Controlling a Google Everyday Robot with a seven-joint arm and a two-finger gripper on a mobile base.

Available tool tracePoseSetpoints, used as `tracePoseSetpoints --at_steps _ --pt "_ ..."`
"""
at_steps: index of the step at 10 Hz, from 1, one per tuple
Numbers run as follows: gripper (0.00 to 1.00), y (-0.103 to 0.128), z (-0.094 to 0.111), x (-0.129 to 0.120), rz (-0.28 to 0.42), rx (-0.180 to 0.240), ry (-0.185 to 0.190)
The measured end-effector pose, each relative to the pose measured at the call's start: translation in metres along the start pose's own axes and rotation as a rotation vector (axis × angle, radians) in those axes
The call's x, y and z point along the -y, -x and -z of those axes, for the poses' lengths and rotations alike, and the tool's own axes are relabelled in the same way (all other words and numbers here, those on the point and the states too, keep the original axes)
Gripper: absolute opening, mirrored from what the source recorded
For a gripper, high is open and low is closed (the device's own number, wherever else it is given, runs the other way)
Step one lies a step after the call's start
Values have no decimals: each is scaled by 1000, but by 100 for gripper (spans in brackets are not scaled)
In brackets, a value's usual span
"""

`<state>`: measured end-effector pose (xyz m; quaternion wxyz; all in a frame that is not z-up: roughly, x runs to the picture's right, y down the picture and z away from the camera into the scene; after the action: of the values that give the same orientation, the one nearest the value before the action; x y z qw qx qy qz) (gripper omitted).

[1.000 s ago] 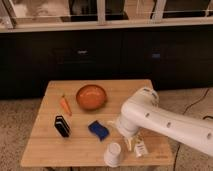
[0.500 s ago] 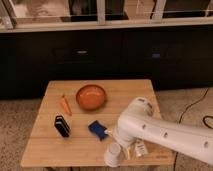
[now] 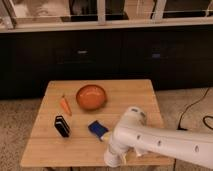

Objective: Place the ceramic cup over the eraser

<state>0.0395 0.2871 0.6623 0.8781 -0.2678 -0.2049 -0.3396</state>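
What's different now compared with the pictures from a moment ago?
The arm swung left and lower along the front edge of the table. Its gripper now sits over the spot where the ceramic cup stood. The cup is partly hidden behind it, and a grasp cannot be confirmed. The orange bowl, carrot, black eraser and blue object stayed put.

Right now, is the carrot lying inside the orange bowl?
No, the carrot lies on the table left of the orange bowl, apart from it, while the gripper is low at the table's front edge.
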Motion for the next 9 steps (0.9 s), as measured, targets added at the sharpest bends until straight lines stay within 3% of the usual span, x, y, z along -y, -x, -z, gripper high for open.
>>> tracePoseSetpoints --at_steps 9 --pt "80 -10 -24 6 19 -50 29"
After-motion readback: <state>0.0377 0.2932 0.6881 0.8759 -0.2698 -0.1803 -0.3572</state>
